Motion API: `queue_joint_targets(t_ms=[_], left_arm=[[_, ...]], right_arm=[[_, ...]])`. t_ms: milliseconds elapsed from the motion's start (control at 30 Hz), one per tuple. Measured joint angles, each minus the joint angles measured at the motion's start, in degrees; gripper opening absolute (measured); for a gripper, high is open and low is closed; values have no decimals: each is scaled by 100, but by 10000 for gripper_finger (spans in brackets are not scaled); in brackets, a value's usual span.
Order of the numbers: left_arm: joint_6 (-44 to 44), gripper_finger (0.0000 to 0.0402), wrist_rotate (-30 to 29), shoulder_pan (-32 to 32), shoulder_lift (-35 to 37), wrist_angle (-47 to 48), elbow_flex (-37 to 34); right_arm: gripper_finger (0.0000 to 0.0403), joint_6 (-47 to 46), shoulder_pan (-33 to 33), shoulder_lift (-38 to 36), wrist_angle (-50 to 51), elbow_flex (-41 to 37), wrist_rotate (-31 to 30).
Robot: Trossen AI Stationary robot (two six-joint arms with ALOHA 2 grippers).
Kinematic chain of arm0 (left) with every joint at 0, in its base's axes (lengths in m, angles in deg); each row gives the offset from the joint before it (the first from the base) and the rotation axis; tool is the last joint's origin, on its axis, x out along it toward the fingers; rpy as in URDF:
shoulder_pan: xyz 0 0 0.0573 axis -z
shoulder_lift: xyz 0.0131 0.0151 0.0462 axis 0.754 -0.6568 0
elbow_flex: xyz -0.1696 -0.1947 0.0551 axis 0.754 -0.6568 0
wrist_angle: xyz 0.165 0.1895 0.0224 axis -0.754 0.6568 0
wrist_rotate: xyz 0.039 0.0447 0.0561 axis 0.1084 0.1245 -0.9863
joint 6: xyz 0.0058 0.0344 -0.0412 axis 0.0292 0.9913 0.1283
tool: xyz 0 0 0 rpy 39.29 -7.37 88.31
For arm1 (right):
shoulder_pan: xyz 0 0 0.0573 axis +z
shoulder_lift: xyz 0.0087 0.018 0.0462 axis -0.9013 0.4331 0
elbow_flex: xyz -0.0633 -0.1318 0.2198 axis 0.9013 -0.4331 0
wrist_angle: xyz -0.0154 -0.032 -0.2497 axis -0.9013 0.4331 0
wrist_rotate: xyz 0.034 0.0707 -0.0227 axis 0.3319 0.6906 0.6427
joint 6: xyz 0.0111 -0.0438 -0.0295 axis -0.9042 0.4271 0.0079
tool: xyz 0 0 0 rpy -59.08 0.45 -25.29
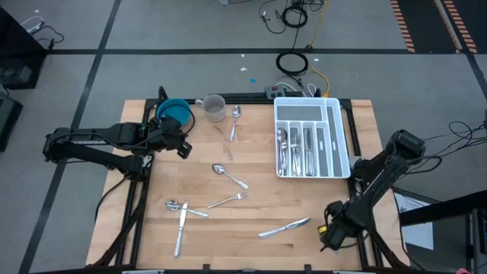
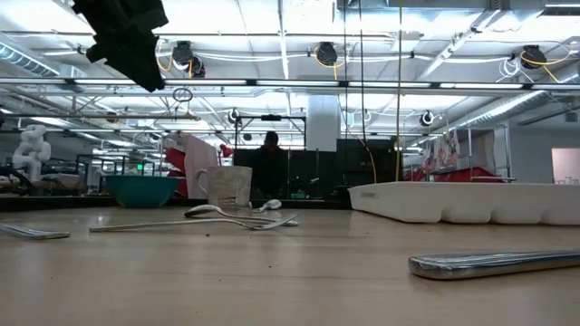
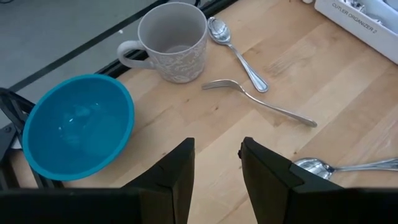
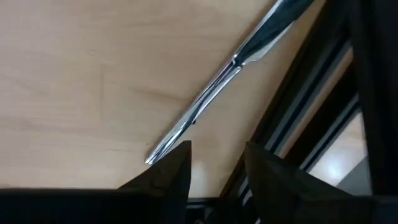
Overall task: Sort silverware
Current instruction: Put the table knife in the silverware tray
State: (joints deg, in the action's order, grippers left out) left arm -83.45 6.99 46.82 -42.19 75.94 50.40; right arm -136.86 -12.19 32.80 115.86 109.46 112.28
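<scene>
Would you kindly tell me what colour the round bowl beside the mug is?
The round bowl is teal blue, clearest in the left wrist view.

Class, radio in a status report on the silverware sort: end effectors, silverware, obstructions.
Left end effector open, empty, near blue bowl. Right end effector open, empty, by a table knife. Loose silverware on table; some in tray. Nothing obstructing.

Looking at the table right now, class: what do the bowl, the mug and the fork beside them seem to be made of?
Bowl: glossy blue, probably plastic or glazed ceramic; it shows soft highlights.
Mug: likely ceramic, pale with a fine pattern and a thick rim.
Fork: polished metal, bright mirror-like shine.
</scene>
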Motion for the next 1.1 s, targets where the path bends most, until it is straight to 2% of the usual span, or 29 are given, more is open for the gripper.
queue_joint_targets(t_ms=[167, 400, 467, 600, 767, 1100], left_arm=[[0, 136, -2, 0, -2, -40, 0], [-37, 136, -11, -1, -2, -38, 0], [-37, 136, -13, -1, -2, -36, 0], [-37, 136, -22, -1, -2, -33, 0], [-3, 136, -146, -7, -2, -31, 0], [0, 136, -430, -14, -2, -31, 0]], right_arm=[[121, 769, 162, 403, -174, 0, 661], [21, 1489, 212, 890, -648, 0, 758], [6, 1690, 208, 1062, -766, 0, 761], [11, 1999, 156, 1367, -945, 4, 748], [2, 2613, -230, 1564, -923, 7, 911], [1, 3607, -1087, 1555, -491, 17, 449]])
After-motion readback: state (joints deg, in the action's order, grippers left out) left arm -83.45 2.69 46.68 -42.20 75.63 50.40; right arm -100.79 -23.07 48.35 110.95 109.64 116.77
